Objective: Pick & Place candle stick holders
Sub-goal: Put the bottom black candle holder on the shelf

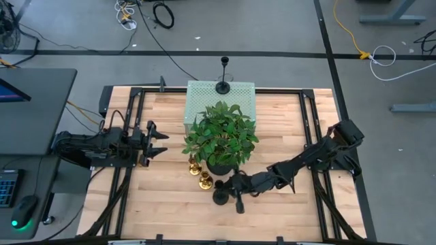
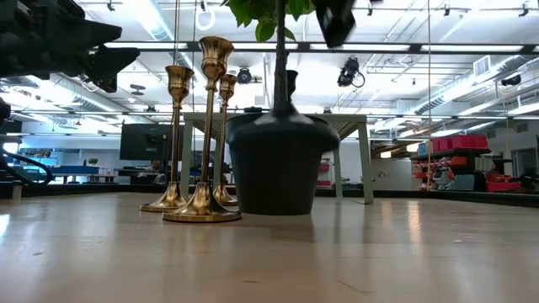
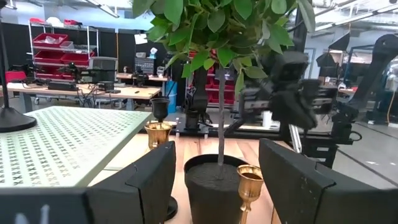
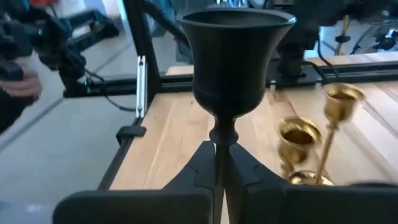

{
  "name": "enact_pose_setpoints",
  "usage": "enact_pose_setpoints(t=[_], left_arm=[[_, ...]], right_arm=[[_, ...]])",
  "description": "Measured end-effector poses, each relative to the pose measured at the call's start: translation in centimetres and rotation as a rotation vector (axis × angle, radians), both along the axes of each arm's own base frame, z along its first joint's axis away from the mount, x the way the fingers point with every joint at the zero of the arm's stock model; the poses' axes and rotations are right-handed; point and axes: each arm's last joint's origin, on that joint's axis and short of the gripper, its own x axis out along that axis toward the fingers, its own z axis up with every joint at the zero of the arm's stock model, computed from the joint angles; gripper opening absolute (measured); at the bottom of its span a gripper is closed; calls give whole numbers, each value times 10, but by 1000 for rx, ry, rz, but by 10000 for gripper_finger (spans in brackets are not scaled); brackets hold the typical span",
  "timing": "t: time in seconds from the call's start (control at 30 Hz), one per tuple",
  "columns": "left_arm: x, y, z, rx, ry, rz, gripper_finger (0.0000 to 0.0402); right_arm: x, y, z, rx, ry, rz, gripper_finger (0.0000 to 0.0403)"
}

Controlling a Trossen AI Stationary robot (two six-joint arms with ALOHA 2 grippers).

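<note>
My right gripper [image 1: 235,192] is shut on a matte black candle stick holder [image 4: 235,56] near the table's front, just before the black plant pot [image 1: 221,165]. Three gold holders [image 2: 202,126] stand on their round bases left of the pot; two show from above [image 1: 199,173]. Another black holder [image 1: 223,86] stands on its base on the green stand [image 1: 204,99] at the far side. The held black cup [image 3: 160,107] shows behind the gold ones. My left gripper [image 1: 160,143] is open and empty, left of the gold holders. My right gripper pinches the black holder's slim stem [image 4: 219,152] between its two fingers, just below the knob under the cup. The fingers come level from the table's right and lie across the stem. The cup stands upright above the fingers; the base is below them.
The leafy plant [image 1: 219,135] spreads over the pot and hides part of the table's middle. Black rails [image 1: 129,170] run along the table's left and right sides. Bare wood [image 1: 163,211] lies at the near left and at the far right [image 1: 286,122].
</note>
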Motion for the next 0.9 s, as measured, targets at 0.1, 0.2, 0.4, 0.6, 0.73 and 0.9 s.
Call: enact_pose_setpoints(t=[0.1, 0.2, 0.4, 0.6, 0.73, 0.9], left_arm=[[0, -1, 0, -23, -4, -25, 231], [-1, -1, 3, -42, -29, -53, 231], [-2, -4, 8, -74, -82, -160, 231], [-3, -6, 11, -150, -106, -213, 231], [-5, -12, 16, -188, -151, -287, 231], [-4, -21, 27, -184, -155, -292, 231]], right_arm=[[8, 9, 23, -43, -14, 22, 4], [13, 17, 46, -78, -39, 40, 4], [16, 32, 88, -124, -33, -12, 4], [6, 52, 116, -151, -87, -59, 4], [2, 58, 127, -141, -109, -77, 4], [3, 58, 132, -106, -116, -82, 4]])
